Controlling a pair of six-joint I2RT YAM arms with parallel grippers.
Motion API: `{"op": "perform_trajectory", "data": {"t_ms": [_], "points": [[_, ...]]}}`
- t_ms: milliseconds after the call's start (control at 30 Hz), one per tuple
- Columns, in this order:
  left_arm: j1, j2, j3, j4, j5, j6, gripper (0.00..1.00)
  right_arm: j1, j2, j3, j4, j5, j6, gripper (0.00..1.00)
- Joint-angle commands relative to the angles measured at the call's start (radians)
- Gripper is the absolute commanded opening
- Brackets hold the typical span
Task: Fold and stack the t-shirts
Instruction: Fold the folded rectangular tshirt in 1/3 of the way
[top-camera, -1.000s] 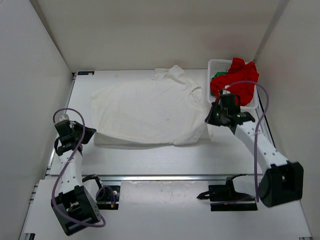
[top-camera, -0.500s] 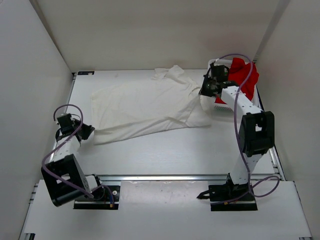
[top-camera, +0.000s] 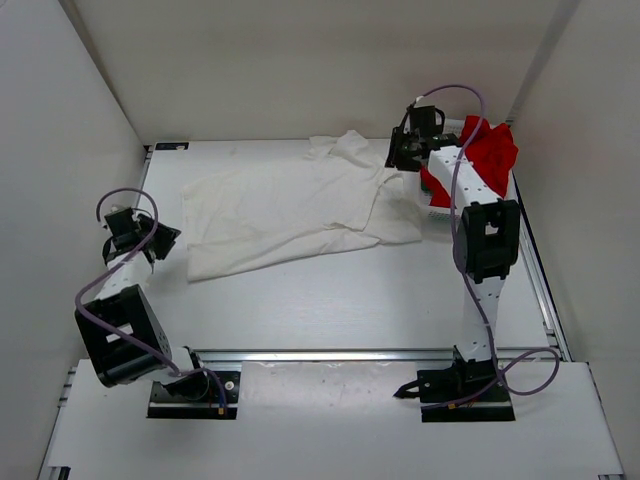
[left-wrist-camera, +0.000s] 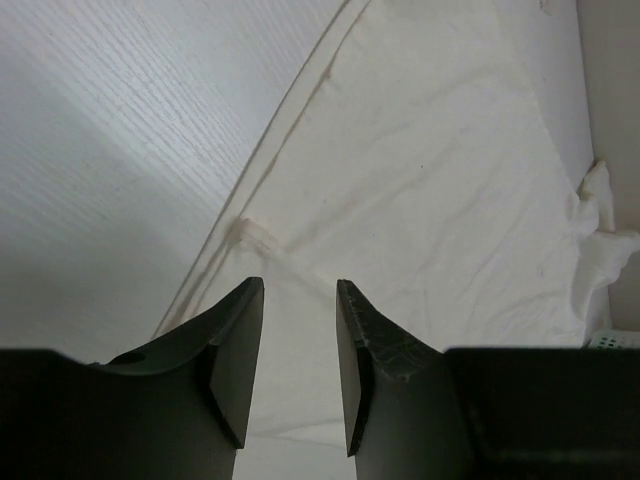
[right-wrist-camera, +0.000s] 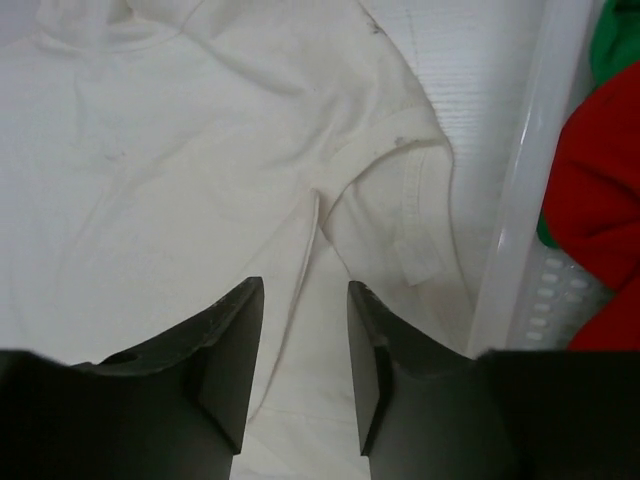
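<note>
As the cream-white t-shirt (top-camera: 290, 215) is spread on the worktop (top-camera: 350, 300), both pairs of jaws are parted, empty; its edges must be gripped for folding.

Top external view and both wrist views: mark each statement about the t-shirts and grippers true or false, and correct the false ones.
1. The cream-white t-shirt lies spread out on the table. True.
2. The red t-shirt lies on the table. False: it is in the white mesh basket.
3. The right gripper is open above the cream-white t-shirt. True.
4. The left gripper is shut on the cream-white t-shirt. False: its jaws stand apart, gripping nothing.
5. The green t-shirt is in the basket too. True.
</note>
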Motion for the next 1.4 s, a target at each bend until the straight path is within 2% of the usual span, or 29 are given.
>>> {"op": "perform_trajectory", "data": {"t_ms": [0, 33, 100, 133, 167, 233, 267, 300, 333, 400, 467, 533, 567, 667, 833, 900, 1033, 1100, 1133, 1167, 1200, 1233, 1300, 1367], "points": [[0.033, -0.102, -0.033, 0.008, 0.027, 0.006, 0.46, 0.011, -0.072, 0.062, -0.04, 0.013, -0.014, 0.38], [0.036, -0.125, -0.046, 0.007, 0.023, 0.009, 0.46, 0.015, -0.092, 0.05, -0.037, 0.018, -0.023, 0.4], [0.027, -0.231, -0.122, -0.01, 0.017, 0.009, 0.45, 0.023, -0.202, -0.088, -0.012, 0.029, -0.008, 0.39], [0.027, -0.251, -0.141, -0.021, 0.027, 0.011, 0.44, 0.034, -0.244, -0.149, 0.02, 0.021, 0.004, 0.29], [0.014, -0.295, -0.182, -0.031, 0.036, 0.011, 0.44, 0.038, -0.343, -0.3, 0.092, 0.012, 0.026, 0.13], [0.01, -0.374, -0.27, -0.041, 0.058, 0.015, 0.44, 0.058, -0.545, -0.645, 0.288, -0.004, 0.079, 0.01], [0.014, -0.388, -0.296, -0.045, 0.061, 0.022, 0.45, 0.075, -0.594, -0.724, 0.333, -0.011, 0.11, 0.0], [0.019, -0.417, -0.334, -0.053, 0.063, 0.022, 0.45, 0.075, -0.665, -0.857, 0.411, -0.008, 0.127, 0.0], [0.023, -0.429, -0.354, -0.052, 0.05, 0.034, 0.47, 0.086, -0.724, -0.919, 0.472, -0.001, 0.139, 0.0], [0.039, -0.417, -0.364, -0.07, 0.047, 0.055, 0.49, 0.072, -0.767, -1.088, 0.528, -0.01, 0.161, 0.0], [0.042, -0.377, -0.362, -0.081, 0.058, 0.069, 0.52, 0.035, -0.773, -1.124, 0.525, -0.007, 0.17, 0.03], [0.03, -0.342, -0.371, -0.069, 0.07, 0.065, 0.56, 0.009, -0.764, -1.18, 0.539, 0.013, 0.192, 0.15], [0.005, -0.261, -0.389, -0.014, 0.057, 0.045, 0.57, -0.059, -0.734, -1.252, 0.618, 0.007, 0.237, 0.37], [-0.012, -0.192, -0.384, 0.025, 0.049, 0.032, 0.53, -0.107, -0.682, -1.262, 0.657, -0.011, 0.256, 0.41], [-0.021, -0.116, -0.377, 0.091, 0.029, 0.008, 0.46, -0.084, -0.593, -1.215, 0.678, 0.029, 0.271, 0.45], [-0.026, -0.096, -0.371, 0.106, 0.026, 0.005, 0.39, -0.081, -0.56, -1.189, 0.681, 0.033, 0.278, 0.45], [-0.033, -0.053, -0.356, 0.152, 0.026, -0.017, 0.15, -0.066, -0.507, -1.144, 0.701, 0.065, 0.298, 0.44], [-0.046, -0.037, -0.333, 0.146, 0.018, -0.012, 0.0, -0.066, -0.493, -1.117, 0.691, 0.065, 0.31, 0.32], [-0.04, -0.033, -0.318, 0.143, 0.008, -0.006, 0.0, -0.071, -0.476, -1.113, 0.692, 0.068, 0.308, 0.29], [-0.047, -0.026, -0.316, 0.142, 0.004, -0.011, 0.0, -0.072, -0.477, -1.106, 0.692, 0.065, 0.304, 0.18], [-0.047, -0.021, -0.307, 0.142, 0.001, -0.011, 0.0, -0.074, -0.473, -1.104, 0.692, 0.064, 0.313, 0.13], [-0.049, -0.021, -0.299, 0.139, -0.003, -0.011, 0.0, -0.075, -0.471, -1.11, 0.695, 0.067, 0.314, 0.1], [-0.05, -0.02, -0.284, 0.136, -0.008, -0.005, 0.0, -0.075, -0.471, -1.109, 0.697, 0.096, 0.314, 0.0], [-0.05, -0.018, -0.262, 0.107, -0.011, 0.003, 0.0, -0.072, -0.491, -1.124, 0.695, 0.098, 0.319, 0.0]]}}
